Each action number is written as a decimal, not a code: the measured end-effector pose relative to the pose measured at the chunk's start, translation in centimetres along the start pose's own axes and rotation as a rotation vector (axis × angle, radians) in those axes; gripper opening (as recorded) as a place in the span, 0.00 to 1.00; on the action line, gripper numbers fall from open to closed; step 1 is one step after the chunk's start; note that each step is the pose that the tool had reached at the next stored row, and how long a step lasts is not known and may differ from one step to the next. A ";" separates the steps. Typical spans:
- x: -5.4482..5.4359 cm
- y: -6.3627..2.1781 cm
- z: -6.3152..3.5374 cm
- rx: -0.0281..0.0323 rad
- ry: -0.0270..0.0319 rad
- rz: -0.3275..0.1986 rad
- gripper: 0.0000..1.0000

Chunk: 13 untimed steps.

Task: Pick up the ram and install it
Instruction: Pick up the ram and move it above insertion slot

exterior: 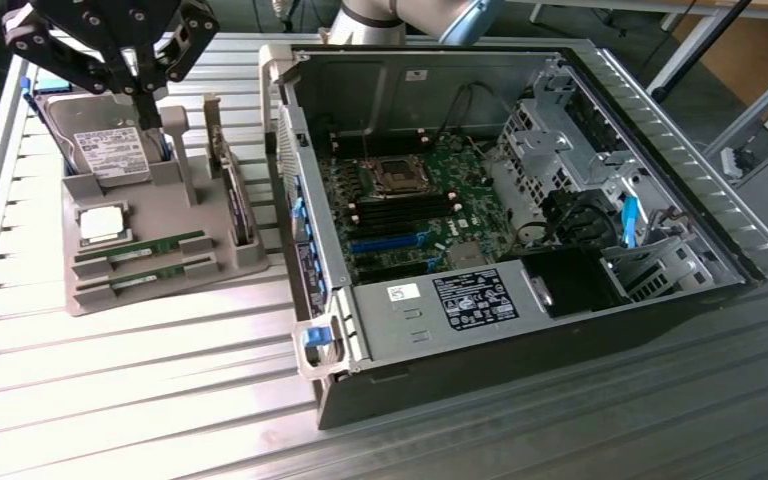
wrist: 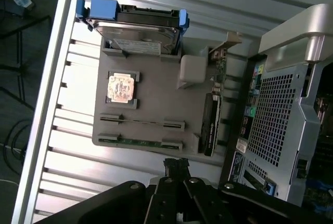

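Exterior view first: the gripper (exterior: 148, 108) hangs over the far end of the grey tray (exterior: 157, 200), its jaws pinched together with nothing between them, the tips showing against the hard drive (exterior: 111, 150). The ram (exterior: 147, 273) sits edge-up in the outermost slot at the tray's other end, well apart from the jaws. A second stick (exterior: 141, 248) stands in the slot just beside it, with the CPU (exterior: 101, 222) between the sticks and the drive. The open computer case (exterior: 491, 200) stands on the exterior view's right.

Over to the wrist view: the gripper (wrist: 177, 168) shows its fingers closed and empty. The ram (wrist: 140, 142) lies in the tray (wrist: 156, 83) slot nearest those tips, not touching them. The second stick (wrist: 140, 121) sits one slot further off, then the CPU (wrist: 122, 86), then the hard drive (wrist: 138, 34).
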<state>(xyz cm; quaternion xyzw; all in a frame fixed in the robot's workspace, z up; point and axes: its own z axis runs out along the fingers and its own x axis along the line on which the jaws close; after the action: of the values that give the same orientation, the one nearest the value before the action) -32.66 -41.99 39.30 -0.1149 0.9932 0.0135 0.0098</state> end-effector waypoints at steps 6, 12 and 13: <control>0.0 0.00 0.00 0.0026 0.0018 -0.039 0.09; 0.0 0.00 0.00 0.0040 0.0028 -0.061 0.09; 0.0 0.00 0.00 0.0043 0.0031 -0.067 0.09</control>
<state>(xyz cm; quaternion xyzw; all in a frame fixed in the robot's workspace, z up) -32.66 -41.98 39.30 -0.1482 0.9889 0.0109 0.0090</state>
